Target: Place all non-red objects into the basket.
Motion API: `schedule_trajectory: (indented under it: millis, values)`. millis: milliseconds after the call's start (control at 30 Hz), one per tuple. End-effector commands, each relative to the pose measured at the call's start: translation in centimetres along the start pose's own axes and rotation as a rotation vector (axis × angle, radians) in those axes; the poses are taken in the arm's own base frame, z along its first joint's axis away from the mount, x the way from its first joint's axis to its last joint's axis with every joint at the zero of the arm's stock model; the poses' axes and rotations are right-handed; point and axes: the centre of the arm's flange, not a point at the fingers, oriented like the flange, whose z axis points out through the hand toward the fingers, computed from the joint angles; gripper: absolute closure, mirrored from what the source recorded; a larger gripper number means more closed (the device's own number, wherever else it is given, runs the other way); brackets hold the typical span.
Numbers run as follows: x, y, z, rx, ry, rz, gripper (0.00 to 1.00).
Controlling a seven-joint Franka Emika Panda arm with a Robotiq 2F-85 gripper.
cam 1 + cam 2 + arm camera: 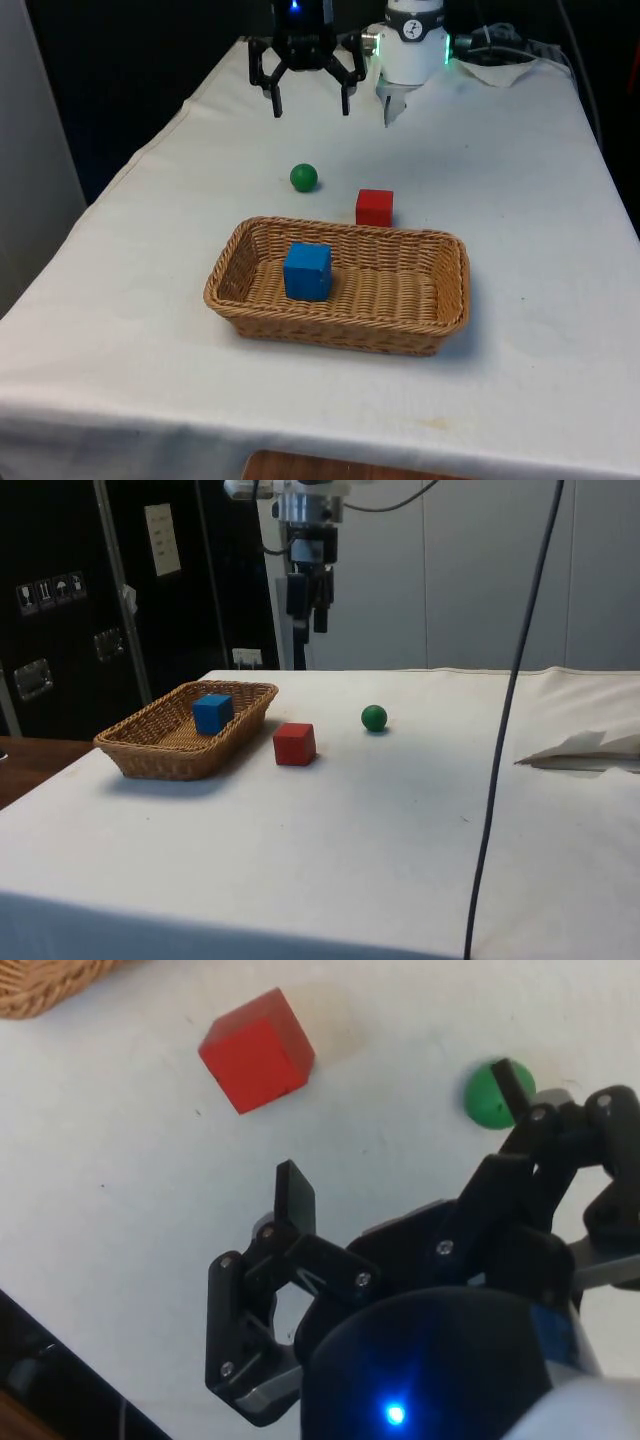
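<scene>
Wicker basket: the woven basket sits on the white-clothed table, long side towards the front camera, and holds one thing, the blue cube, resting flat on its floor towards the front view's left end.
Green ball: the green ball lies on the cloth beyond the basket's far rim, apart from it, and looks to be the one non-red piece not yet inside.
Red cube: the red cube stands just beyond the far rim, near the ball at the front view's right of it; being red, it presumably stays out.
Gripper: the black gripper hangs well above the cloth, nearer the front camera than the ball, its fingers spread wide with nothing between them; in the wrist view one fingertip overlaps the ball.
Why so: by appearances the spread fingers are lining up over the ball for a descent and pick.
Standing: one piece in, one to go, by this reading.
</scene>
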Motion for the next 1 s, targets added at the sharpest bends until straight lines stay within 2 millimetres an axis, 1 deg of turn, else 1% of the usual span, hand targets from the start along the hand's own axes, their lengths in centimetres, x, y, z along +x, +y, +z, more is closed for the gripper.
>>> schedule_trajectory:
  millis: [0, 33, 100, 300, 633, 667, 967]
  values:
    - [-0.4, 0.2, -0.2, -0.006, 0.010, -0.004, 0.00]
    - [-0.2, 0.0, 0.0, 0.001, 0.002, -0.002, 0.00]
    - [-1.2, 0.4, -0.1, -0.003, 0.015, -0.007, 0.00]
    - [-2.7, 1.3, 0.1, -0.007, 0.018, -0.028, 0.00]
    - [-3.6, 2.5, 0.8, -0.027, -0.003, -0.065, 0.00]
    - [-3.5, 2.4, 0.6, -0.013, -0.002, -0.057, 0.00]
    - [-4.7, 3.3, 1.9, -0.038, -0.019, -0.083, 0.00]
